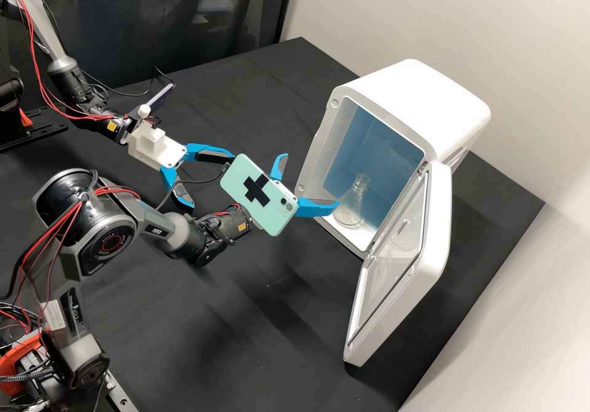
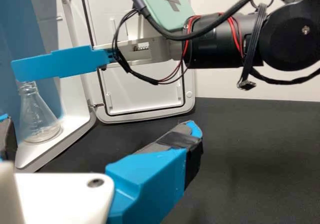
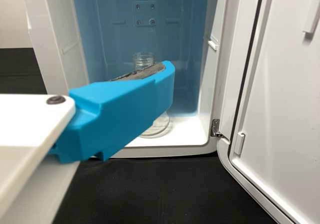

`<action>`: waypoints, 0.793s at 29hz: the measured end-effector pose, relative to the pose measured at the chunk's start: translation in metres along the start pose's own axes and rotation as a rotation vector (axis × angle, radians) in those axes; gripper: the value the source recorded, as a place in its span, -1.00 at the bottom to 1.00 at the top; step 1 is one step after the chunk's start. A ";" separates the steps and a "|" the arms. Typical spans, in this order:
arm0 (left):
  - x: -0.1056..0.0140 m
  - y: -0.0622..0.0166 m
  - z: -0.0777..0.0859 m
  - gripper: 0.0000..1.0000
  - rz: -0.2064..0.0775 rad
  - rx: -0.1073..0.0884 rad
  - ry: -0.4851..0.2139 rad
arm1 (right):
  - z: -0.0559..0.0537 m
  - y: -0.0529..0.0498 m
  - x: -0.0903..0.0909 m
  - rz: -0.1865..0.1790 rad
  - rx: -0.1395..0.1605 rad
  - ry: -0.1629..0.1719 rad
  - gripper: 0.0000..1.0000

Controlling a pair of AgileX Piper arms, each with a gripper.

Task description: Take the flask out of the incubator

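Where the black bench (image 1: 246, 326) lies closest to the camera, the right arm's dark joints come in from about 8 o'clock of the high view. They run toward the centre, carrying a mint-green phone (image 1: 258, 194) with a black cross at the wrist. Just past the phone, the right gripper (image 1: 301, 186) has its two blue fingers spread wide with nothing between them. One finger points up toward 12 o'clock. The other lies level toward 3 o'clock, its tip at the front lip of the incubator (image 1: 424, 101) and close to the base of the flask (image 1: 355, 202); whether it touches the glass cannot be told. At 4 to 5 o'clock the white door (image 1: 399, 258) hangs wide open, swung out from its hinge. The flask, clear and conical, stands upright on the white floor of the blue-lit chamber near its front, at about 3 o'clock from the centre. Farther back, at 9 to 10 o'clock, the left gripper (image 1: 209, 177) hovers above the bench well apart from the incubator, its blue fingers also parted and holding nothing.
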 end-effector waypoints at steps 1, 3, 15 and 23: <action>0.000 0.0003 -0.002 1.00 0.001 0.000 0.005 | 0.000 0.000 0.000 0.000 0.000 0.000 1.00; 0.000 0.0010 -0.006 1.00 0.003 -0.002 0.017 | 0.000 0.000 0.000 0.000 0.000 0.000 1.00; 0.000 0.0018 -0.010 1.00 0.005 -0.003 0.030 | 0.005 -0.001 0.016 0.022 -0.003 -0.029 1.00; 0.000 0.0018 -0.010 1.00 0.005 -0.003 0.030 | 0.010 0.001 0.049 0.078 -0.028 -0.064 1.00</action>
